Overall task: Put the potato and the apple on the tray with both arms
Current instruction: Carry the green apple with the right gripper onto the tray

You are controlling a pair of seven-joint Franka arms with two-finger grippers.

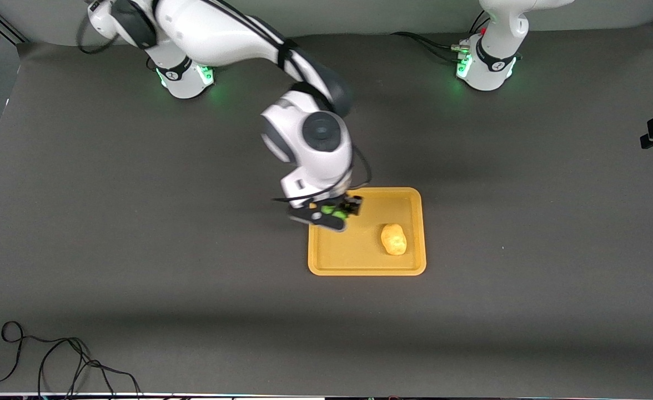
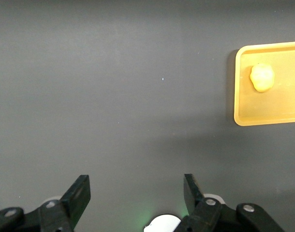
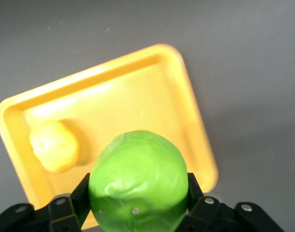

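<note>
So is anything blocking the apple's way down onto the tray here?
Nothing visible does. The right gripper holds the apple over the tray. The potato already lies on the tray, toward the left arm's end, apart from the apple, with bare tray between them. The left gripper is open over the bare table.

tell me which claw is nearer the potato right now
Right. The right claw, shut on the apple, hangs over the tray beside the potato. The left claw is open, off the tray over bare table.
</note>
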